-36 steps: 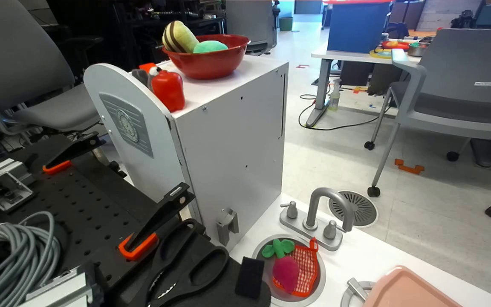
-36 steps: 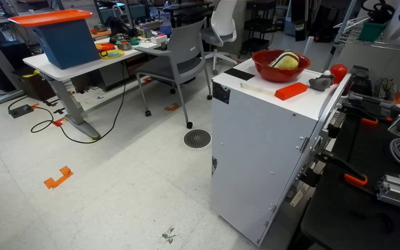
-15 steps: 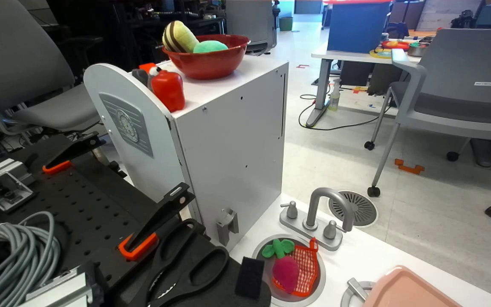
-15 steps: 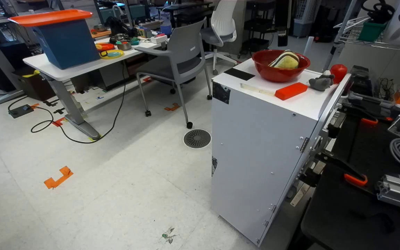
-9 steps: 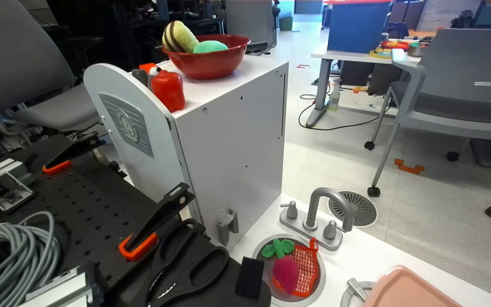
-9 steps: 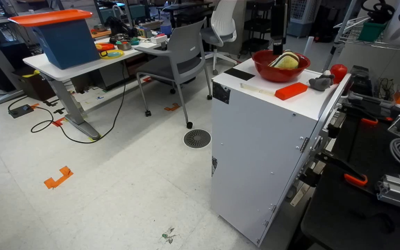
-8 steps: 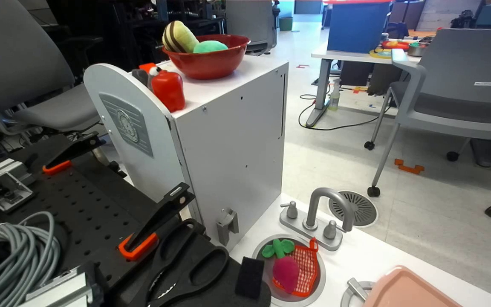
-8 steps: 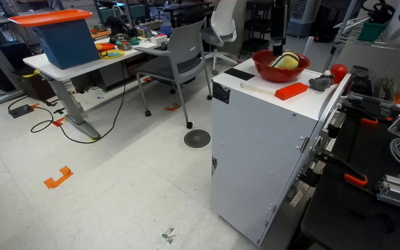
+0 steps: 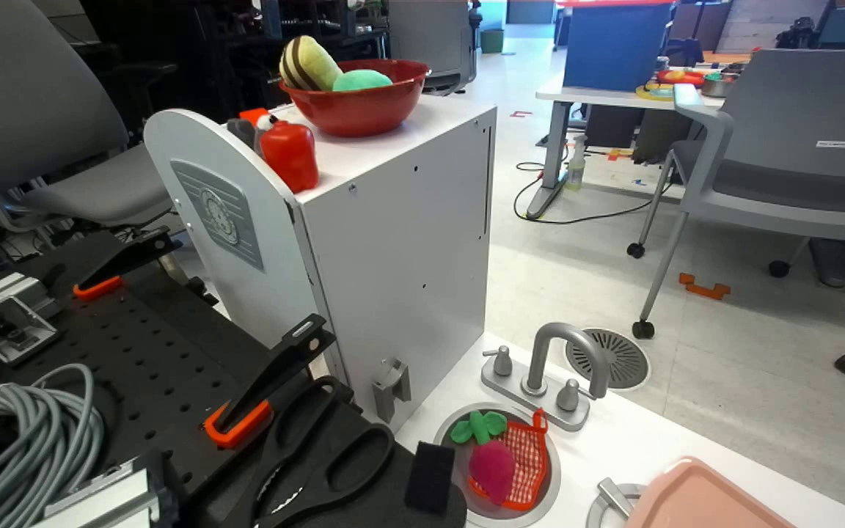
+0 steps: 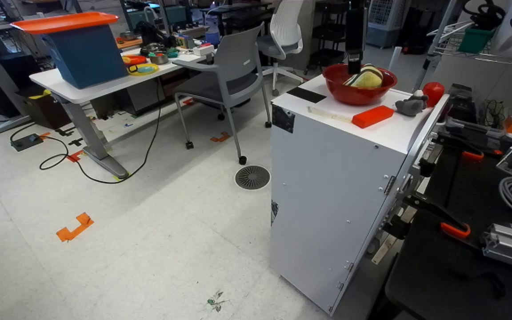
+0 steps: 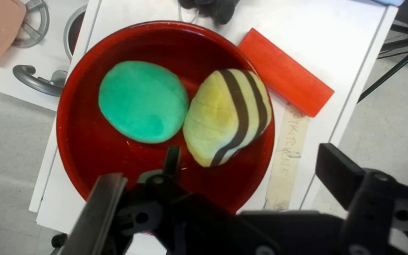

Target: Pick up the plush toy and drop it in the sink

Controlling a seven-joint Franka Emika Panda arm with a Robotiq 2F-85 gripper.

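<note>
**Gripper comes down at the red bowl, fingers spread, plush toy not yet taken**

The gripper [image 11: 253, 164] sits lower than a second ago: in an exterior view its dark lower end now overlaps the inside of the red bowl [image 10: 358, 98], beside the striped plush toy [image 10: 368, 79]. Bowl and toy show no shift. The bowl stands on top of the white cabinet [image 10: 336, 186], towards the edge facing the sink [image 9: 554, 469].

The fingers are wide apart and hold nothing. In the wrist view one tip shows against the bowl's floor, the other beyond its rim; the toy lies ahead of the gap. The pick seems close but not begun, and probably needs a move towards the toy first. The green rounded object [image 11: 142, 102], apparently touching the toy, could get in a finger's way. The drop into the sink, at the cabinet end of the worktop [image 9: 617, 440], is still to do.

Writing: between the bowl and the cabinet's edge away from the sink, a strip of tape [image 11: 282, 166] carries handwriting. KITCHEN is readable; the letters before it are unclear, and the last character may be 5, S or G. The white label [image 9: 839, 144] on the grey chair [image 9: 796, 103] is too small to read. No brand is legible.
</note>
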